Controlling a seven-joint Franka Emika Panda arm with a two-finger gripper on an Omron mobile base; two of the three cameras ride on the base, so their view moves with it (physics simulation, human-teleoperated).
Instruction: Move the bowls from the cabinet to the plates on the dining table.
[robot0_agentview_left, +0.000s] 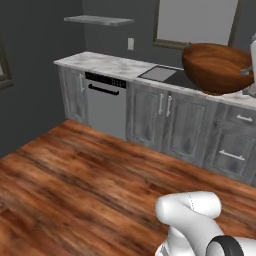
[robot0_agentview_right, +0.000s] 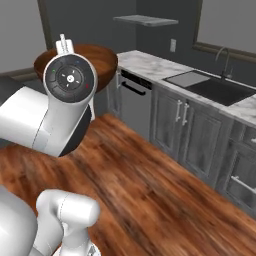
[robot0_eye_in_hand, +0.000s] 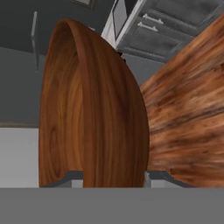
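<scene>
A dark brown wooden bowl (robot0_eye_in_hand: 87, 113) is held in the air by its rim, with my gripper (robot0_eye_in_hand: 111, 177) shut on it, one finger on each side of the wall. It hangs high above the floor at the upper right of the left base view (robot0_agentview_left: 215, 67). From the right base it shows behind my hand (robot0_agentview_right: 97, 57). Behind the bowl is the dark grey wall, with a small shelf seen edge-on. The red bowl, the plates and the dining table are out of view.
A marble counter (robot0_agentview_left: 107, 64) runs along the far wall over grey base cabinets (robot0_agentview_left: 160, 117), with a dishwasher (robot0_agentview_left: 105, 102) and a sink (robot0_agentview_right: 220, 90). A small shelf (robot0_agentview_left: 99, 20) hangs on the wall. Open wooden floor (robot0_agentview_left: 75, 185) lies in front.
</scene>
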